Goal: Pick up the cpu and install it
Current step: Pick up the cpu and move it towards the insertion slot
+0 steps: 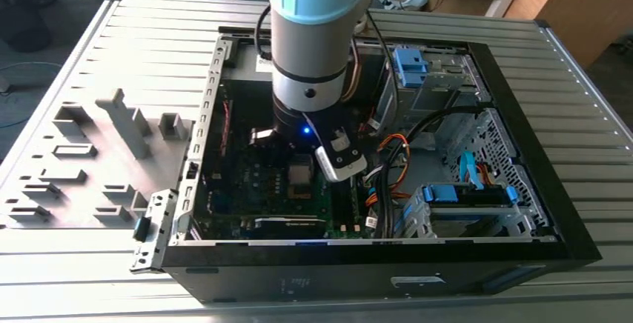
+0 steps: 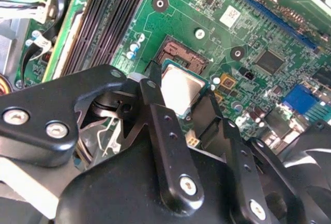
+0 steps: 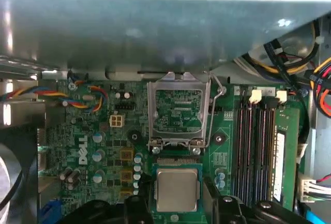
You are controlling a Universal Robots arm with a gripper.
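Silver-grey metal tops the cpu [image 2: 181,85], and you have it pinched in the tool [image 2: 180,93]: a black finger [image 2: 151,87] presses each of two opposite edges. The cpu hangs over the open socket [image 2: 178,53], covering part of it; whether it touches the contacts cannot be told. Just past it the socket's metal frame [image 3: 178,111] stands swung up. Dark memory sticks [image 3: 253,146] run alongside on the green board [image 3: 103,146]. In the exterior view your arm [image 1: 311,41] reaches down into the black case [image 1: 554,241], which lies open on the grey ribbed surface [image 1: 118,41].
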